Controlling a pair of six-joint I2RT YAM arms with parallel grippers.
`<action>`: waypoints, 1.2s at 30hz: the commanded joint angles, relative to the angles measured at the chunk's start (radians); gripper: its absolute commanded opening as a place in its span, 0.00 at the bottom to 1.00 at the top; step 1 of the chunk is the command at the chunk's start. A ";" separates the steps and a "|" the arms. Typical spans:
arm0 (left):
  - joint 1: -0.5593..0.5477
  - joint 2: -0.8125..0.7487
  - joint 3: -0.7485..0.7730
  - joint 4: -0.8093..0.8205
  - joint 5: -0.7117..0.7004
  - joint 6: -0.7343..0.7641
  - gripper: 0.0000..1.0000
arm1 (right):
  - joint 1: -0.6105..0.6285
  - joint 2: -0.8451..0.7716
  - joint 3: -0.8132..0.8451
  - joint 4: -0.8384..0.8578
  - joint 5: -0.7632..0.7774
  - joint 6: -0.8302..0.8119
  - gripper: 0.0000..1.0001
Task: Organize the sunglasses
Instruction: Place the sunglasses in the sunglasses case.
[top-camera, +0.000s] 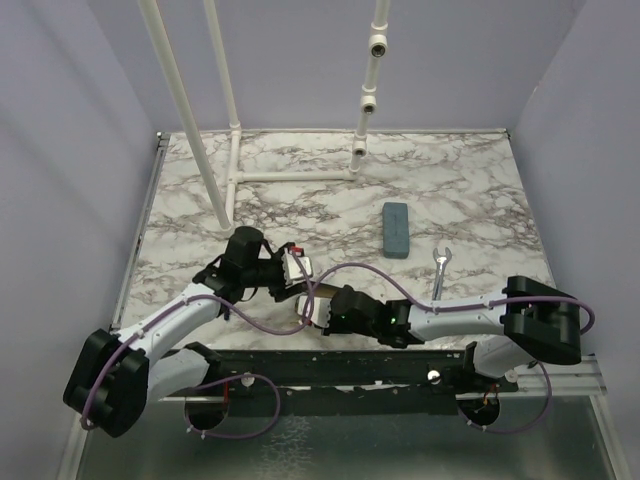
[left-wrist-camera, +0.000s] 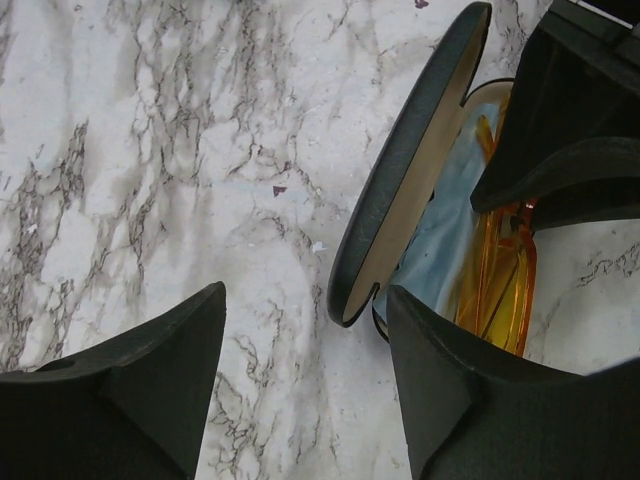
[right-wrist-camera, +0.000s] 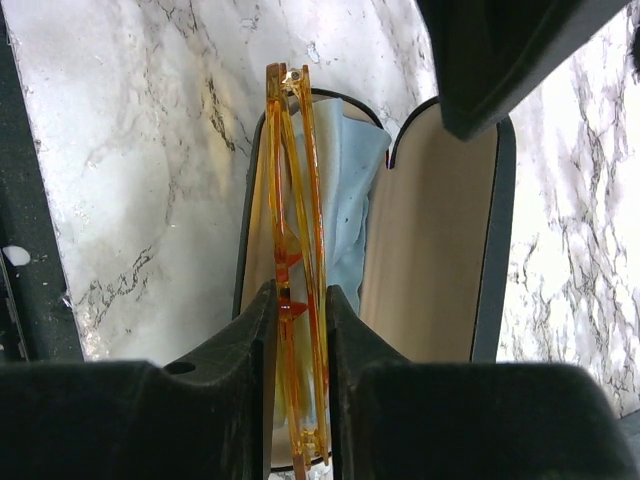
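Marble, white veined with grey, tops the table (top-camera: 480, 180). Pale lilac walls (top-camera: 60, 120) close it in, and white pipes (top-camera: 190, 130) stand at the far side. I count one black case, one blue-grey case, one wrench and one pair of sunglasses.

The right end effector (right-wrist-camera: 300, 292) is pinching the folded yellow-orange sunglasses (right-wrist-camera: 295, 200) on edge. They reach ahead of it over the open black case (right-wrist-camera: 430, 230), where a blue cloth (right-wrist-camera: 345, 190) lies. The left end effector (left-wrist-camera: 305, 295) is spread over bare marble, with the case's raised lid just ahead to its right.

Only the overhead view shows the blue-grey case (top-camera: 396, 229) and the wrench (top-camera: 440, 272), both lying apart, beyond and to the right of the right end effector. Only the wrist views show the cloth.
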 joint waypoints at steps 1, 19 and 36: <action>0.004 0.065 -0.008 0.032 0.083 0.084 0.65 | -0.004 0.006 0.014 -0.155 -0.079 0.039 0.17; -0.020 0.125 -0.028 0.011 0.099 0.224 0.21 | -0.046 -0.008 0.010 -0.153 -0.133 0.047 0.17; -0.046 0.020 -0.094 0.015 -0.010 0.315 0.00 | -0.071 0.070 0.174 -0.366 -0.103 0.111 0.17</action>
